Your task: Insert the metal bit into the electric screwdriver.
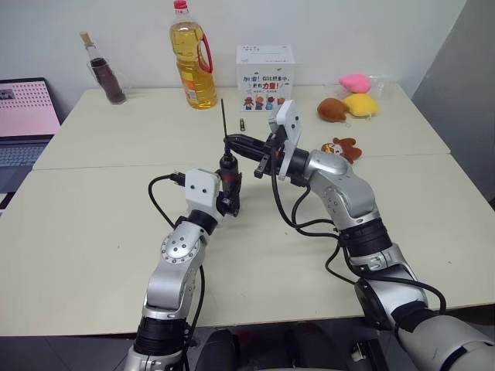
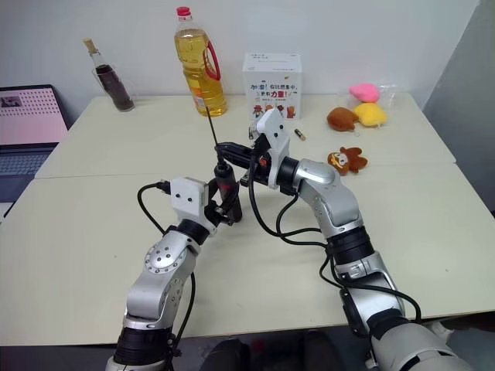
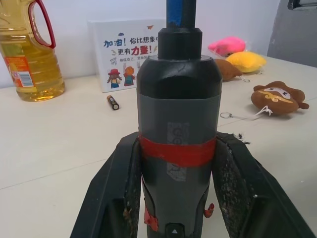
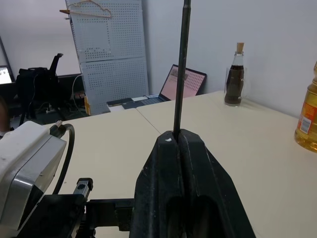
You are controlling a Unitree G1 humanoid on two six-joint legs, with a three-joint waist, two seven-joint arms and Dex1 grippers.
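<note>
My left gripper [image 1: 229, 202] is shut on the electric screwdriver [image 1: 229, 174] and holds it upright above the table, nose up. In the left wrist view the dark body with its red band [image 3: 177, 151] sits between the two black fingers [image 3: 111, 193]. Coming in from the right, my right gripper [image 1: 230, 141] is shut on the metal bit [image 1: 223, 120] just above the screwdriver's nose. The thin grey rod stands upright in line with the tool. Its lower end is hidden behind the fingertips. In the right wrist view the bit [image 4: 181, 74] rises from the closed fingers [image 4: 163, 163].
At the back of the table [image 1: 93, 232] stand an oil bottle [image 1: 193, 66], a dark bottle [image 1: 104, 73] and a white box [image 1: 265, 77]. A small battery [image 1: 242, 124] lies near the box. Plush toys [image 1: 348, 104] lie back right, a laptop [image 1: 23, 124] at the left.
</note>
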